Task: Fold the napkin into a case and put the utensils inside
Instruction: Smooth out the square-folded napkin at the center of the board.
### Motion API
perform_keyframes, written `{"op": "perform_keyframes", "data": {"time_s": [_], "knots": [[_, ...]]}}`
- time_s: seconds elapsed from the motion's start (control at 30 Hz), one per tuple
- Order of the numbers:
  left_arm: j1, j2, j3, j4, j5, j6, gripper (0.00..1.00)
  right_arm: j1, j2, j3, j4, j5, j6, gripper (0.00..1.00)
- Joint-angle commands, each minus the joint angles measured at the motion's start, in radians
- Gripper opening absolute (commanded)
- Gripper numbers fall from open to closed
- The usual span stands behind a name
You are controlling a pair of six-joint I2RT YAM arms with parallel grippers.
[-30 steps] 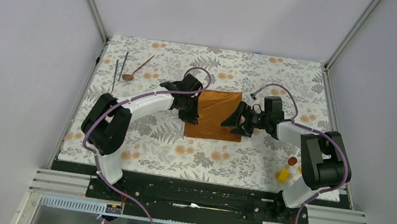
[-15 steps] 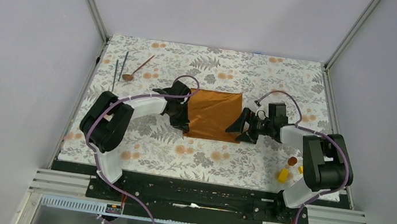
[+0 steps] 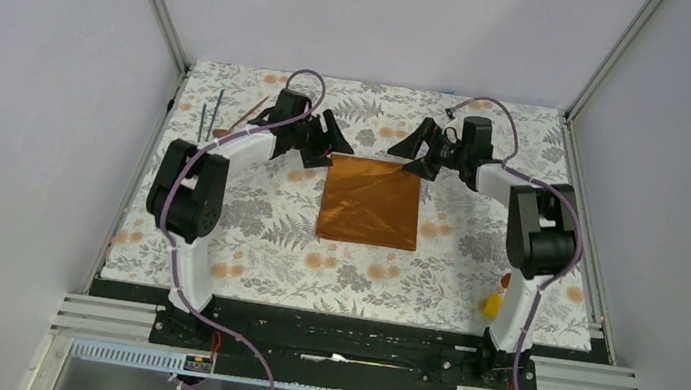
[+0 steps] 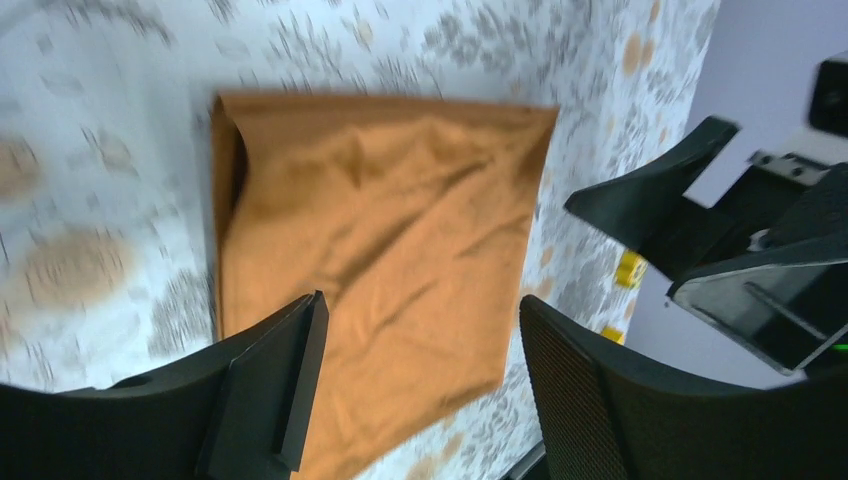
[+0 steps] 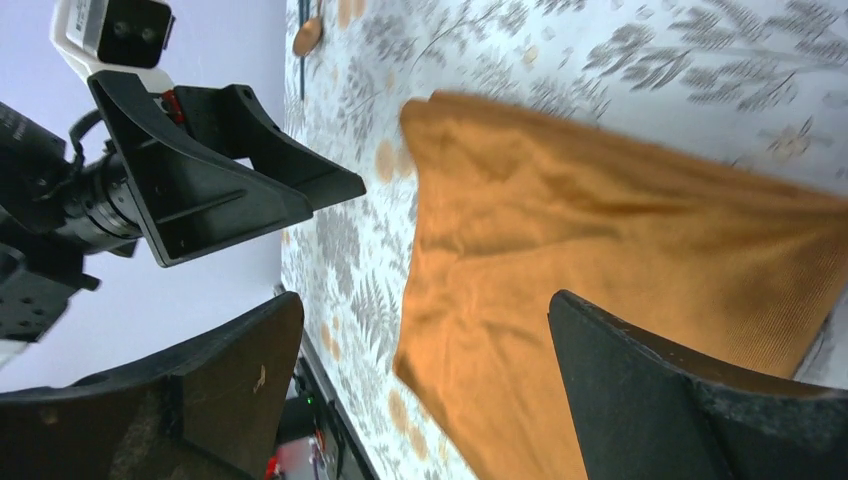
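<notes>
The rust-orange napkin [image 3: 371,203] lies flat as a near-square fold in the middle of the floral tablecloth [image 3: 256,234]. My left gripper [image 3: 328,146] hovers open just beyond its far left corner. My right gripper [image 3: 414,156] hovers open beyond the far right corner. The two face each other. The left wrist view has the napkin [image 4: 380,260] below my open left gripper [image 4: 420,390], nothing between the fingers. In the right wrist view the napkin [image 5: 600,260] lies under my open right gripper [image 5: 430,390]. The utensils, a copper spoon [image 3: 240,119] and two dark rods [image 3: 209,117], lie at the far left.
A yellow block [image 3: 492,303] sits by the right arm's base near the front right of the cloth. The metal frame posts [image 3: 157,4] rise at the far corners, and the walls stand close to both sides of the table.
Both arms have swung from the napkin's sides to its far edge. The left gripper has opened and let go of the cloth. The napkin lies flat.
</notes>
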Motion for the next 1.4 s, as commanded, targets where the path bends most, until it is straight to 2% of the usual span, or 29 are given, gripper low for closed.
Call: {"op": "perform_keyframes", "data": {"time_s": [0.0,0.13,0.3,0.43,0.57,0.67,0.97,1.1,1.37], "knots": [[0.030,0.128,0.054,0.265,0.120,-0.090,0.74,-0.005,0.134,0.141,0.070,-0.023,0.088,1.00],[0.038,0.191,0.097,0.333,0.113,-0.111,0.74,-0.010,0.222,0.211,0.064,-0.026,0.093,0.99],[0.050,0.259,0.129,0.369,0.106,-0.129,0.76,-0.027,0.279,0.203,0.118,-0.039,0.118,0.99],[0.071,0.279,0.112,0.349,0.045,-0.115,0.76,-0.058,0.321,0.195,0.141,-0.044,0.118,0.99],[0.112,0.287,0.029,0.375,0.021,-0.133,0.76,-0.085,0.352,0.194,0.137,-0.053,0.103,0.99],[0.117,0.304,0.051,0.350,0.014,-0.109,0.76,-0.085,0.363,0.204,0.129,-0.063,0.096,0.99],[0.098,0.237,0.184,0.192,0.026,-0.049,0.78,-0.084,0.203,0.231,0.050,-0.084,0.095,1.00],[0.083,0.201,0.200,0.202,0.069,-0.089,0.81,-0.084,0.183,0.204,0.090,-0.101,0.124,1.00],[0.079,0.308,0.159,0.306,0.117,-0.158,0.82,-0.087,0.263,0.195,0.152,-0.112,0.156,0.98]]}}
